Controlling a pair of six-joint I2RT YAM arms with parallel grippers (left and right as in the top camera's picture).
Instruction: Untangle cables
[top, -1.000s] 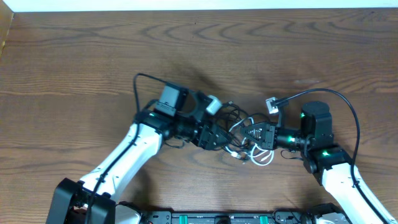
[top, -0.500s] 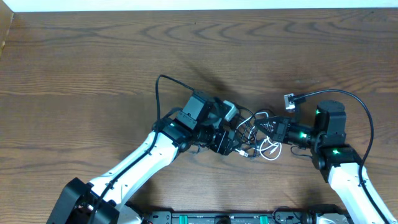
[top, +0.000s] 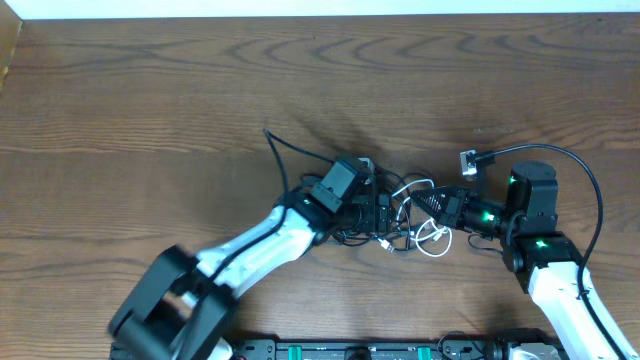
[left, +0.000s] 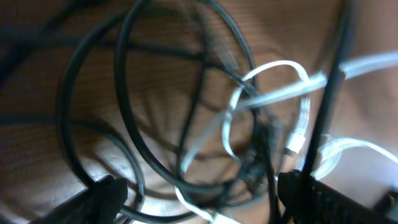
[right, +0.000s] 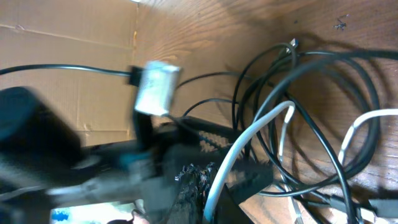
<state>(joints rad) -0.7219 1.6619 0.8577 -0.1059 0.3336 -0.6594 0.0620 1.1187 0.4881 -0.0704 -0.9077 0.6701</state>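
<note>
overhead: even light, left arm blurred | left wrist: cables (left: 273, 94) blurred | right wrist: smeared

White arms (top: 262, 238) — blk wrists, green LEDs (top: 543, 243).

Work surface: dark brown wooden table (top: 150, 90) with pronounced wavy grain, filling nearly the whole overhead view. A narrow white strip (top: 300, 8) runs along its far edge, and a tan panel (top: 8, 55) shows at the far left corner. Right wrist view: brown cardboard (right: 62, 56) stands beyond the table's edge, with one vertical fold line visible.
</note>
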